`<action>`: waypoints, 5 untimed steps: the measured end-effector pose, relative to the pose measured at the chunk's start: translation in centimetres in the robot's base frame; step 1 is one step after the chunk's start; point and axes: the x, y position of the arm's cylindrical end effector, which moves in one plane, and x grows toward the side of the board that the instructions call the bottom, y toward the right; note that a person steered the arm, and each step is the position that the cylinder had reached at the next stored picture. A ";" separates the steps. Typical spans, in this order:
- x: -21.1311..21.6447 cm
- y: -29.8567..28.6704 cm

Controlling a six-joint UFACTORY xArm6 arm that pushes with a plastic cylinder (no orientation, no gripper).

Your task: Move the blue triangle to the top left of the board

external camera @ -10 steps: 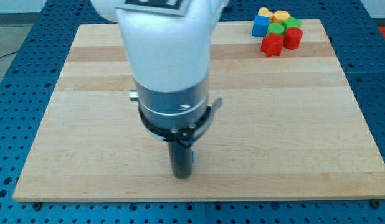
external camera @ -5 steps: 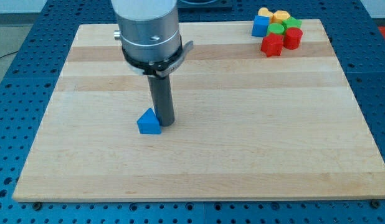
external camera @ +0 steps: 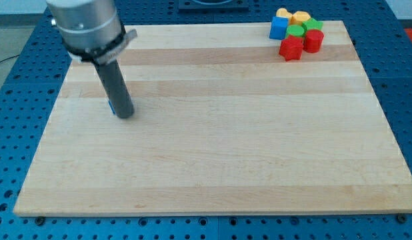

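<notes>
Now my tip (external camera: 125,115) hides one blue triangle (external camera: 111,106), barely visible.

Bright, even overhead light; the board (external camera: 246,147) shows soft sheen right of the tip (external camera: 125,115), faint shadows, sharp focus.

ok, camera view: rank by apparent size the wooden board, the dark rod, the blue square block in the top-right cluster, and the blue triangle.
1. wooden board
2. dark rod, tip
3. blue square block
4. blue triangle: only a sliver shows left of the rod, so its true size is unsure.
</notes>
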 end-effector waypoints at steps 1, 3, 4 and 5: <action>-4.2 -3.1; -12.8 -5.9; -12.3 -6.7; -9.1 -9.0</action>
